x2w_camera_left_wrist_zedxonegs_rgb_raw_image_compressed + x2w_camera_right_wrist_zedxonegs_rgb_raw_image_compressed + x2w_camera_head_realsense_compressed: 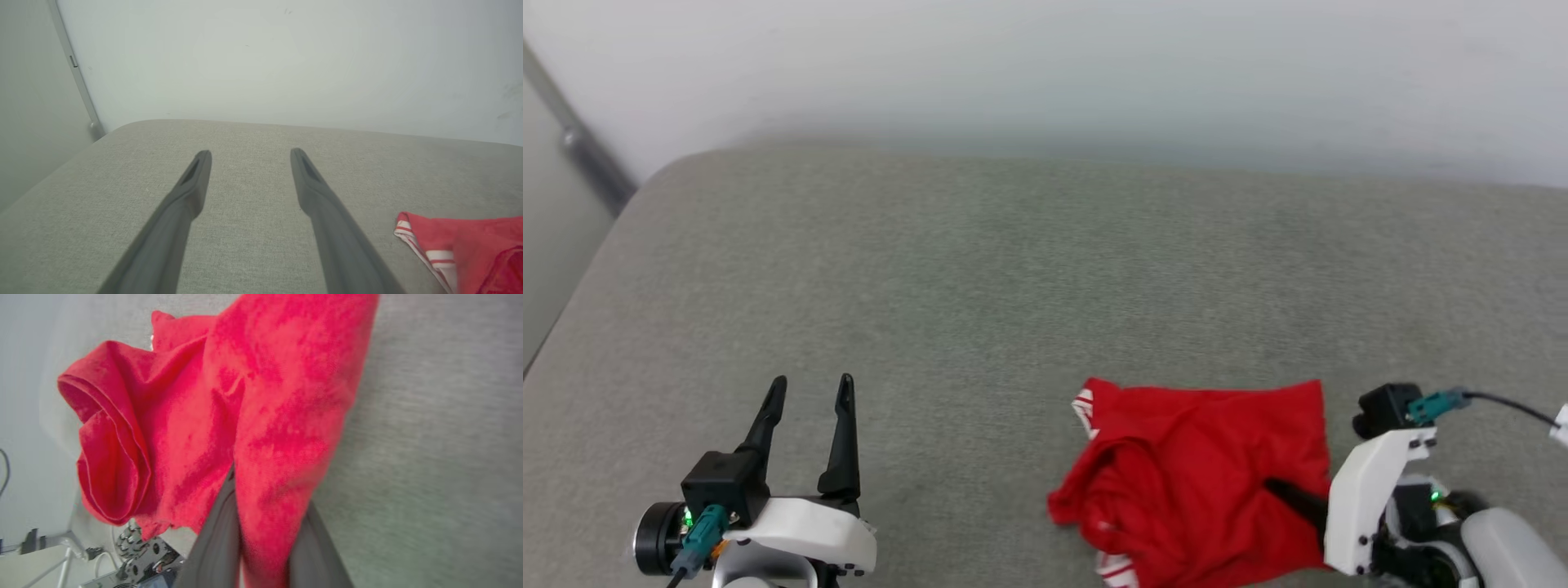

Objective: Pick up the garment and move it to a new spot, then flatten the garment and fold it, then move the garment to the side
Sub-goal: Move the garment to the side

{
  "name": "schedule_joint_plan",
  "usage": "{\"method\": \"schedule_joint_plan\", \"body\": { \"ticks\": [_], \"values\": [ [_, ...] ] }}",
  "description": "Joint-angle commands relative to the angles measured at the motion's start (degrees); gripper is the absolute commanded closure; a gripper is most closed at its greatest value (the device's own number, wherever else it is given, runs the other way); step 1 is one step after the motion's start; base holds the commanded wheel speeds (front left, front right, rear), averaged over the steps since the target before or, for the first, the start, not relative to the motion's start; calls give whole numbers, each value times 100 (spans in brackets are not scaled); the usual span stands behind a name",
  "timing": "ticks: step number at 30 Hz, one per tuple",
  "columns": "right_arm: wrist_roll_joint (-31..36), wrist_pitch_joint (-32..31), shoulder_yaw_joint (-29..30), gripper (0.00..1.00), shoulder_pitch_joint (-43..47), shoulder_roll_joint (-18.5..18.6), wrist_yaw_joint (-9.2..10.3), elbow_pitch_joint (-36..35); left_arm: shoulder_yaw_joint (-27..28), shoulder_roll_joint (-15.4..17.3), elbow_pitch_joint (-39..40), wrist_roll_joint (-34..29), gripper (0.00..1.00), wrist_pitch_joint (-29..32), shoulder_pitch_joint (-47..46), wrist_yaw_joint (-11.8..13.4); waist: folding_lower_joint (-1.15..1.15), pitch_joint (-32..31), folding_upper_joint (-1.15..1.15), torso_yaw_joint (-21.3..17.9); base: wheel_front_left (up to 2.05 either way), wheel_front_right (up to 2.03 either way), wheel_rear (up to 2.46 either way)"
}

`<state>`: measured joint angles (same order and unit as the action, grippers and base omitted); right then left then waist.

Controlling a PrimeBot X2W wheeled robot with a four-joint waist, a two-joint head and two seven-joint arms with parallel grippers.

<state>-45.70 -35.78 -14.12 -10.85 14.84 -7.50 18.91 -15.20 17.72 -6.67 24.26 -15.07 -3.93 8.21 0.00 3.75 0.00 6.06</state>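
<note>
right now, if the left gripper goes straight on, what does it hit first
Nothing close: the left gripper points over bare grey surface toward the wall; the garment lies off right. Depth unclear.

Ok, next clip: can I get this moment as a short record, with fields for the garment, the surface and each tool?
garment: red garment, crumpled, lying at the near right; striped trim shows at its left edge
surface: grey fabric surface
right tool: right tool closed on a fold of the garment, a finger on either side of the cloth
left tool: left tool open, over bare surface, apart from the garment
task stage: garment gripped, not yet flattened or folded
</note>
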Motion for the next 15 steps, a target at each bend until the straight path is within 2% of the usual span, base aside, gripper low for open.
{"method": "schedule_joint_plan", "body": {
  "ticks": [1,8,15],
  "values": [
    [457,-12,-89,100,-166,288,2,-134,29,-31,54,-47,0,-12,90,11,0,-46,0,-340,0,0,0],
    [1866,-375,-208,100,-549,936,3,-591,129,-128,196,-101,0,-12,98,-65,0,124,0,-1274,0,0,0],
    [2550,-286,73,100,-1027,1157,3,-580,115,-26,392,-278,0,-12,-266,-236,0,764,0,-2069,0,0,0]
  ]
}}
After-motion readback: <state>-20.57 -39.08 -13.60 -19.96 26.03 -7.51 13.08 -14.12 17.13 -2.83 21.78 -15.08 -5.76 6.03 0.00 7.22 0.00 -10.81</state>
